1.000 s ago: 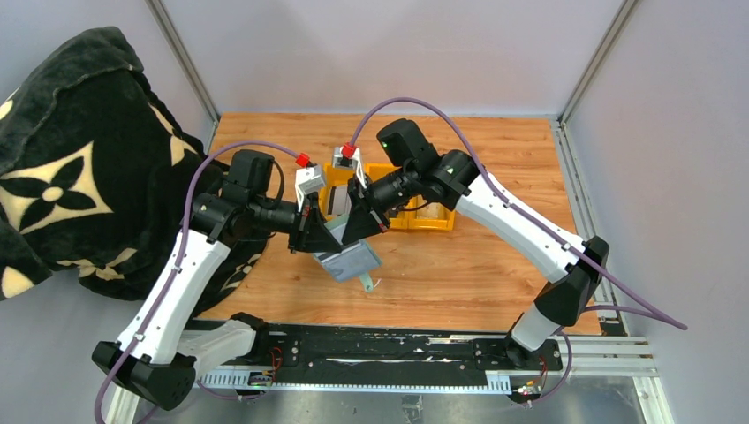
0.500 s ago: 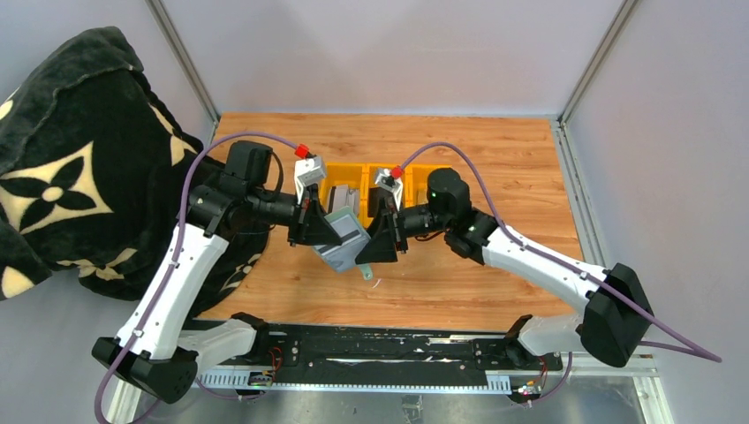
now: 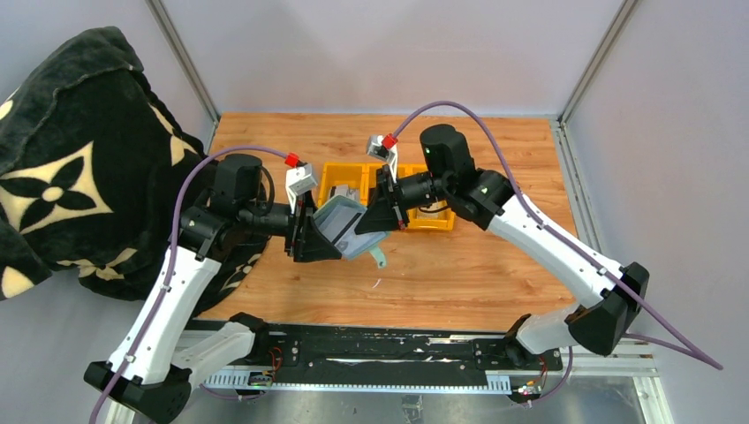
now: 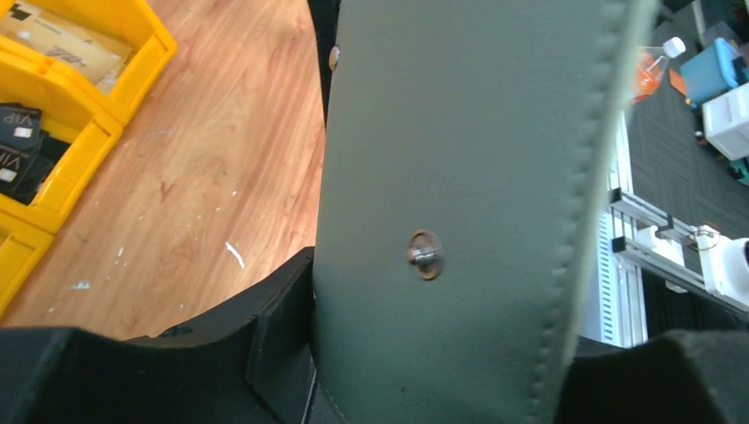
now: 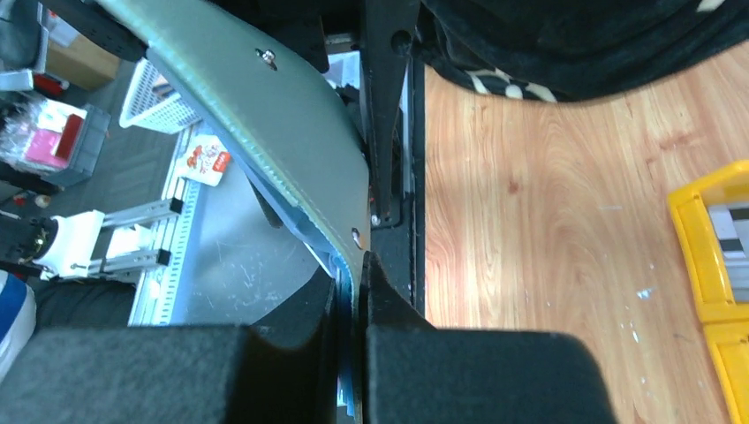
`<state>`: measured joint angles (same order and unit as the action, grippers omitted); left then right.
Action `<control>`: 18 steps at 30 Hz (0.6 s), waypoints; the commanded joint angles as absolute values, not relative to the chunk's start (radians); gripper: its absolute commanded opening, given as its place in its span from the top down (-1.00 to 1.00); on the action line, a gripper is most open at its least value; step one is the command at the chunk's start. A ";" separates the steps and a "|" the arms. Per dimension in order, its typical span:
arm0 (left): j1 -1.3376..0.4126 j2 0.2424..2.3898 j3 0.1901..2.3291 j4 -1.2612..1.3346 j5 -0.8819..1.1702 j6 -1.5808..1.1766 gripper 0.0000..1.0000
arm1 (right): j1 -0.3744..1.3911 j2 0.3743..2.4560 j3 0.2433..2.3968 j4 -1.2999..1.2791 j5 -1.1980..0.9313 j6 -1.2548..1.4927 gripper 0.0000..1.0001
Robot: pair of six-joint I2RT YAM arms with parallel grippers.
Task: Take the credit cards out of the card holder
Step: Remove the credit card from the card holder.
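Note:
The sage-green card holder [image 3: 340,223] is held in the air between both grippers, in front of the yellow tray. My left gripper [image 3: 316,237] is half open and closing on its left edge; in the left wrist view the holder's outer face with a metal snap [image 4: 459,177] fills the space between the fingers. My right gripper [image 3: 375,219] is shut on its right edge [image 5: 291,132], with a thin pale blue edge pinched inside. The closing tab [image 3: 378,258] hangs below. A tan card [image 4: 53,44] and a pale striped card [image 5: 733,231] lie in the tray.
The yellow three-compartment tray [image 3: 424,226] stands just behind the grippers; black cards [image 4: 18,150] lie in one compartment. A black patterned blanket [image 3: 71,177] covers the left side next to the left arm. The wooden table top extends to the right and back.
My right gripper has swung back towards the tray and now grips the holder's right edge. The holder has risen and tilted. My left gripper opened partway and shifted slightly up.

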<state>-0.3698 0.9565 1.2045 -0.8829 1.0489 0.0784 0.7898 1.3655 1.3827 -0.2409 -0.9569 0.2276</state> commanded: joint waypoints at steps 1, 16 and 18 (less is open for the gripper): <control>-0.377 0.961 1.200 -0.864 1.133 0.087 -0.08 | 0.812 1.438 1.533 -0.760 -0.877 -0.081 1.00; -0.377 0.993 1.167 -0.889 1.121 0.155 1.00 | 0.898 1.551 1.742 -0.964 -0.801 -0.186 1.00; -0.377 0.992 1.166 -0.890 1.144 0.152 1.00 | 0.897 1.552 1.745 -0.935 -0.844 -0.181 1.00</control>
